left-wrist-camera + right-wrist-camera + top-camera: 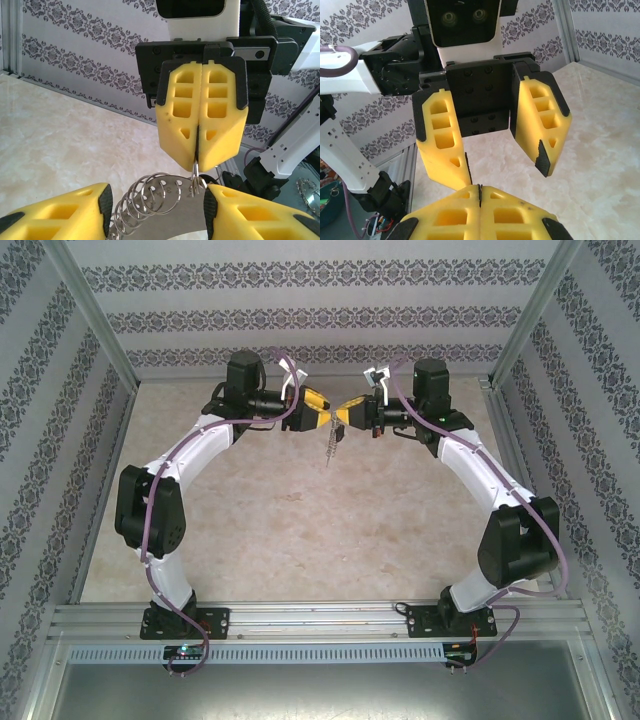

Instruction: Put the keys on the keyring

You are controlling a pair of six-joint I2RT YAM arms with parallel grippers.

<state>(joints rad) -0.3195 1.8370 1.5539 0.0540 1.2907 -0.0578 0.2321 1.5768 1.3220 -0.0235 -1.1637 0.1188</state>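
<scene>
The keyring [170, 215] is a curved silver plate with punched holes and a coiled wire spring along its edge. My right gripper [197, 150] is shut on the keyring's edge, at its coiled spring, and the rest hangs from it. In the top view the keyring [330, 447] dangles below the two grippers, which meet tip to tip. My left gripper [157, 192] is open, its fingers wide on either side of the hanging metal. From the right wrist, the left gripper [506, 172] holds nothing, and one fingertip touches my shut right gripper [480, 189]. The dark key hangs beside the coil in the top view.
The marble table [300, 530] lies beneath both raised arms. Patterned walls and metal frame posts [95, 320] enclose the back and sides. An aluminium rail [320, 620] carries the arm bases at the near edge.
</scene>
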